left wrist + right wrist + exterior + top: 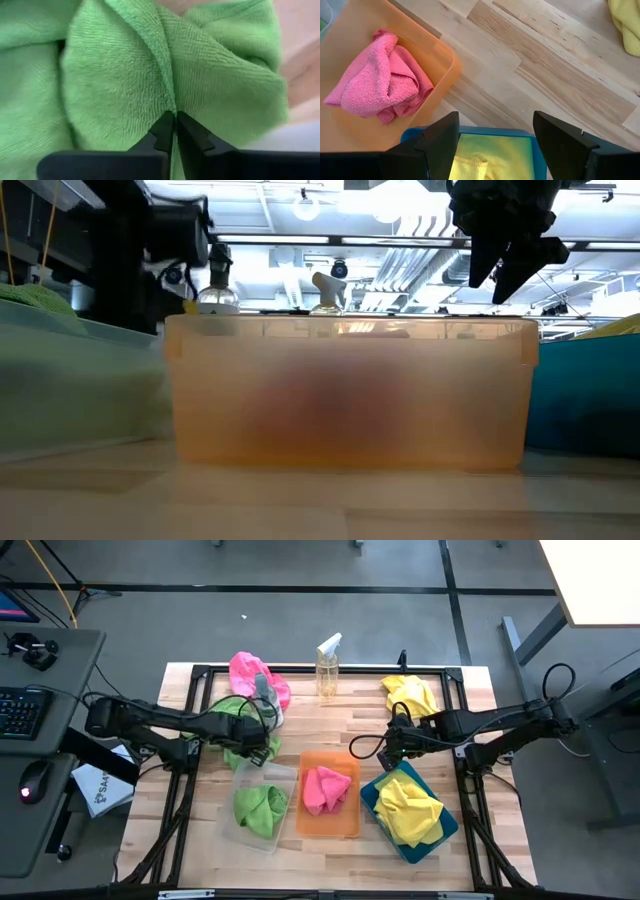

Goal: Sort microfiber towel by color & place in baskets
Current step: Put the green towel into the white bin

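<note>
A green towel (240, 748) lies on the table beyond the clear basket (243, 832), which holds another green towel (259, 806). My left gripper (258, 746) (174, 119) is shut on the loose green towel (125, 75). The orange basket (326, 825) (350, 395) holds a pink towel (327, 789) (382, 85). The teal basket (442, 832) holds a yellow towel (408, 807). My right gripper (398, 747) (495, 125) hovers open over the teal basket's far edge (485, 131). A pink towel (256, 676) and a yellow towel (410, 693) lie farther back. My left gripper pinches a raised fold of the green towel (167, 95) between its two fingertips. The cloth gathers into creases that run toward the pinch. Whether the towel is lifted off the table, I cannot tell.
A clear spray bottle (327, 664) stands at the table's far edge between the pink and yellow towels; a second bottle (266, 695) leans by the pink towel. Bare wood (340, 725) lies between the arms. A desk with keyboard and mouse sits left of the table.
</note>
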Robot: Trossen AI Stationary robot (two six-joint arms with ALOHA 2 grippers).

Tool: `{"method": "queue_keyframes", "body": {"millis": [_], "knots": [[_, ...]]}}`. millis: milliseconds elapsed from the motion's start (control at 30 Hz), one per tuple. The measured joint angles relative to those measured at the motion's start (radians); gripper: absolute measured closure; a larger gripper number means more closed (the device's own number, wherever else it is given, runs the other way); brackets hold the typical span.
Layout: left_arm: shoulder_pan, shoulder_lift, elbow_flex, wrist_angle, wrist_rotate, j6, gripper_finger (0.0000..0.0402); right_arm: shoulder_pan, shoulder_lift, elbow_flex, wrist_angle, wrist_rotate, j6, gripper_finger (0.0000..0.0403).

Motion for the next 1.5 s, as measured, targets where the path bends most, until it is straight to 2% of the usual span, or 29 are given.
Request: {"method": "queue_keyframes", "body": {"millis": [133,267,500,633,733,833,1033,1233,1400,1500], "knots": [[0.0,-0.116,0.091,-0.085,-0.005,0.048,0.0399,0.0,0.0,0.0,0.001,0.001,0.0,0.0151],[0.0,-0.254,0.24,-0.138,0.019,0.176,0.0401,0.0,0.0,0.0,0.008,0.001,-0.008,0.0151],[-0.013,-0.392,0.538,-0.127,0.298,0.372,0.0401,0.0,0.0,0.0,0.033,0.02,-0.025,0.0151],[-0.036,-0.406,0.688,-0.072,0.451,0.379,0.0401,0.0,0.0,0.0,0.055,0.035,-0.027,0.0151],[-0.07,-0.401,0.755,-0.045,0.502,0.342,0.0401,0.0,0.0,0.0,0.062,0.062,-0.027,0.0151],[-0.122,-0.397,0.772,-0.084,0.491,0.287,0.0401,0.0,0.0,0.0,0.063,0.076,-0.033,0.0151],[-0.231,-0.372,0.73,-0.317,0.34,0.211,0.0401,0.0,0.0,0.0,0.064,0.077,-0.053,0.0151],[-0.305,-0.33,0.644,-0.489,0.339,0.141,0.0401,0.0,0.0,0.0,0.064,0.081,-0.054,0.0151],[-0.343,-0.292,0.642,-0.488,0.357,0.139,0.0401,-0.005,0.0,0.0,0.068,0.118,-0.075,0.0151],[-0.353,-0.239,0.643,-0.412,0.343,0.224,0.0401,-0.024,0.0,0.0,0.081,0.12,-0.102,0.0151]]}}
